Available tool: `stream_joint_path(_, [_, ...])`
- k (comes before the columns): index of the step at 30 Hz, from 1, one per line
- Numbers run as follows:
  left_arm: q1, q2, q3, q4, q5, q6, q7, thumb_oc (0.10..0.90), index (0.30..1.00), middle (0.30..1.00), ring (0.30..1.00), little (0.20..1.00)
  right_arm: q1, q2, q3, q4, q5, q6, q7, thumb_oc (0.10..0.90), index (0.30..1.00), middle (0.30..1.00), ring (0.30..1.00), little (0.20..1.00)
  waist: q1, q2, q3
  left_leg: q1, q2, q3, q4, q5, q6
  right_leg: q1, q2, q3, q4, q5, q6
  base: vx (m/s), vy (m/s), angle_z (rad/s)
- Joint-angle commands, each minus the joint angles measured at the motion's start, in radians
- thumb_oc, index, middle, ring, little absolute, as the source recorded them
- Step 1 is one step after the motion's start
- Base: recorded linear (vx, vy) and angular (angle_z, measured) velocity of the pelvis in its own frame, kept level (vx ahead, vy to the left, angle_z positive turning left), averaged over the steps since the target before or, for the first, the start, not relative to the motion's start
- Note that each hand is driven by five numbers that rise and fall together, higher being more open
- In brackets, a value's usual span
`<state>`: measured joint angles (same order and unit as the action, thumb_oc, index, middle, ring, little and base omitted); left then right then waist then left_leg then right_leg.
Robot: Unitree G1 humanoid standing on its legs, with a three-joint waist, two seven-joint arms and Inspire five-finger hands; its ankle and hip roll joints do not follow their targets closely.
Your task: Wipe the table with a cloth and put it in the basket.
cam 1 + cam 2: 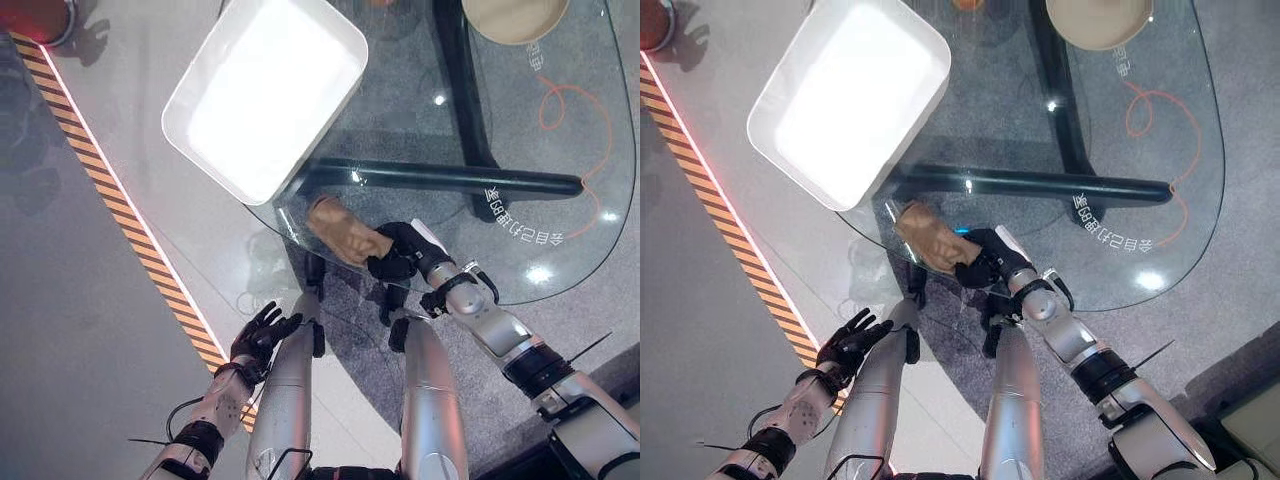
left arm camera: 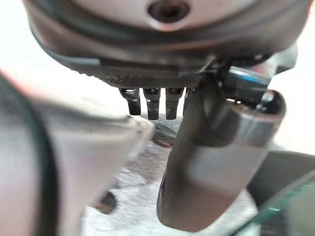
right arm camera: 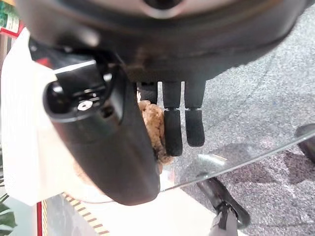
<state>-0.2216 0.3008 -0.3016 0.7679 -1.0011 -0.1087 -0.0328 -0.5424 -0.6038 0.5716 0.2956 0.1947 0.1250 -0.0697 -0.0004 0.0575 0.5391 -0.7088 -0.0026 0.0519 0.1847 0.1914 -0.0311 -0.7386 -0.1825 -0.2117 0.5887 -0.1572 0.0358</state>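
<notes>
Right hand (image 1: 400, 252) fingers pinch the tan cloth (image 1: 345, 232) at worktop (image 1: 560, 200) edge; keep it flat, sweep toward white basket (image 1: 265, 95).

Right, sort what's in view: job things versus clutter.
Job:
crumpled tan cloth, gripped by the right hand
white rectangular plastic basket
oval glass table
left hand, idle, fingers open

Lying about:
round beige bowl
orange line printed on the glass

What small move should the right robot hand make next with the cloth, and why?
Probably lift the tan cloth and carry it toward the white basket. The right robot hand already grips it at the glass table's near edge, with the basket just beyond.
</notes>
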Motion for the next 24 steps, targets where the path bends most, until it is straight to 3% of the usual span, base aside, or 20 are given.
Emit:
stream_joint_path(1, [0.094,0.024,0.015,-0.044,-0.008,-0.054,-0.028,0.8,0.9,0.9,0.9,0.9,0.021,-0.024,-0.048,-0.205,0.015,-0.095,0.058,0.1,0.3,0.3,0.3,0.2,0.015,-0.031,-0.019,0.057,-0.035,0.083,0.202,-0.26,-0.003,0.061,0.063,-0.01,-0.229,0.136,0.052,-0.03,-0.043,0.04])
stream_joint_path(7, [0.124,0.046,0.031,-0.097,-0.041,-0.061,-0.064,0.8,0.9,0.9,0.9,0.9,0.06,-0.033,-0.076,-0.232,0.087,-0.111,0.08,0.1,0.3,0.3,0.3,0.2,0.019,-0.035,-0.019,0.113,-0.036,0.077,0.183,-0.259,-0.003,0.117,0.071,-0.012,-0.24,0.126,0.048,-0.02,-0.016,-0.04])
stream_joint_path(12, [0.161,0.085,0.022,-0.248,-0.06,-0.039,-0.059,0.8,0.9,0.9,0.9,0.9,0.119,-0.033,-0.116,-0.278,0.154,-0.148,0.105,0.1,0.3,0.3,0.3,0.2,0.021,-0.038,-0.019,0.171,-0.041,0.07,0.162,-0.259,-0.002,0.177,0.079,-0.013,-0.259,0.121,0.047,-0.02,-0.019,0.06])
stream_joint_path(17, [0.2,0.12,0.017,-0.426,-0.093,0.014,-0.046,0.8,0.9,0.9,0.9,0.9,0.178,-0.031,-0.143,-0.321,0.217,-0.193,0.135,0.1,0.3,0.3,0.3,0.2,0.029,-0.037,-0.019,0.203,-0.045,0.067,0.162,-0.265,0.001,0.221,0.077,-0.021,-0.265,0.114,0.044,-0.01,-0.007,0.02])
stream_joint_path(24, [0.247,0.147,0.01,-0.552,-0.163,0.1,-0.091,0.8,0.9,0.9,0.9,0.9,0.239,-0.02,-0.187,-0.382,0.349,-0.278,0.214,0.1,0.3,0.3,0.3,0.2,0.031,-0.038,-0.019,0.237,-0.051,0.063,0.164,-0.27,0.007,0.267,0.081,-0.025,-0.273,0.11,0.04,0.0,-0.011,0.04])
